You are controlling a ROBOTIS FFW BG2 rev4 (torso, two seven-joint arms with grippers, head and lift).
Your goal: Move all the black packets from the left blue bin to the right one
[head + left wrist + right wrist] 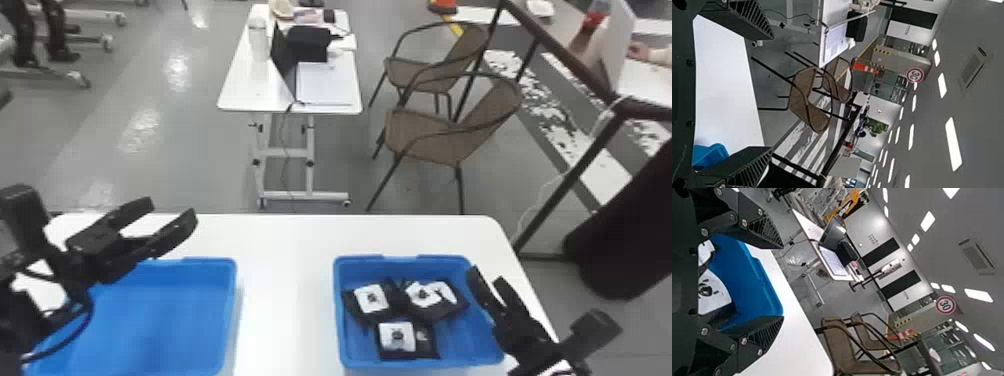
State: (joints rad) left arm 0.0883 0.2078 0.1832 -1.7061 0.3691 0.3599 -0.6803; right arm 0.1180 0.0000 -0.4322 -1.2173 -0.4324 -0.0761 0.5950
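Four packets (407, 345) lie in right bin (465, 340), just beside right gripper (486, 276), jaws spread | left bin (165, 320) sits below left gripper (171, 209), jaws spread | transfer looks finished: raise right jaws before withdrawing, so neither snags a packet

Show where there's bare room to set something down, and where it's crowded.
Bare: the white table between left bin and right bin, and behind the latter; also the left bin's visible floor. Crowded: around the black packets and by the right claw.
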